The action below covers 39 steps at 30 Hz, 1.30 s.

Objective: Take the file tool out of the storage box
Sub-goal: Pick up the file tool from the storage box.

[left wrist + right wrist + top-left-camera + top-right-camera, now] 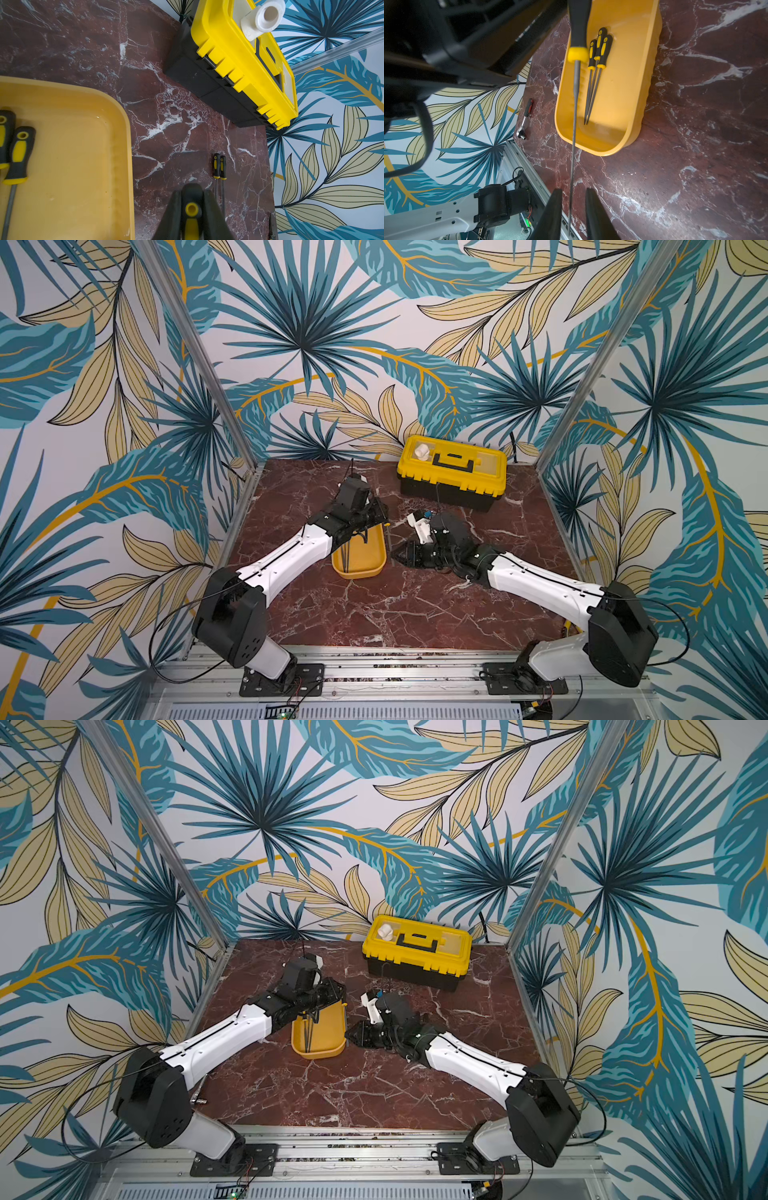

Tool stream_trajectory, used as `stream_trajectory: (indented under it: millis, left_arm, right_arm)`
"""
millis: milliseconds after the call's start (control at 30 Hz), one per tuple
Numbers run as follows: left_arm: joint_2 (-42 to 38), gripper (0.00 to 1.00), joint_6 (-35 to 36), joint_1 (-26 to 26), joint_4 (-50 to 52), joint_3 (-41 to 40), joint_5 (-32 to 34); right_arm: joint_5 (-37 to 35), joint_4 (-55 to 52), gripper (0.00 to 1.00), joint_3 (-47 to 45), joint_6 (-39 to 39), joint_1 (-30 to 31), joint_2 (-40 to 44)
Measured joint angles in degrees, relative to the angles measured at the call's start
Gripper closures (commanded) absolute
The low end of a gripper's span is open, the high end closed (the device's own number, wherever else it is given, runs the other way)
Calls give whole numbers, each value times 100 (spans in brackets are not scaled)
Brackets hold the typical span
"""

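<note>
Left claw (192, 199) clamped on file (577, 31), right claw (573, 192) parted

Black-yellow file tool (579, 31) held raised beside orange-yellow storage box (643, 83); 3 more files (598, 52) lie inside.

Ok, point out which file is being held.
The file gripped by its handle in the left fingers, shaft passing between the right fingers; three others lie in the box, two on the table.

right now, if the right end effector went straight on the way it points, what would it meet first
The file: its thin shaft sits between the open jaws. Beyond that, probably the box, though depth is unclear.
</note>
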<state>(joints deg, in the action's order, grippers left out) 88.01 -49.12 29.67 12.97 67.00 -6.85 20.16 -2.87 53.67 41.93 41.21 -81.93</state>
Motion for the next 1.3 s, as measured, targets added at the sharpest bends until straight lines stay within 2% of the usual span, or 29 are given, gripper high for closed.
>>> stream_trajectory:
  millis: [800, 967, 1200, 1300]
  left_arm:
    - [0, 91, 4, 4, 0, 0, -2]
    - [0, 78, 9, 4, 0, 0, -7]
    - [0, 49, 157, -15, 33, 90, -210]
    - [0, 41, 337, -48, 210, 249, -315]
  right_arm:
    - [7, 46, 98, 24, 7, 37, -103]
    - [2, 50, 100, 24, 9, 42, -103]
    - [-103, 28, 100, 24, 4, 44, -103]
    - [-269, -74, 100, 24, -35, 48, -103]
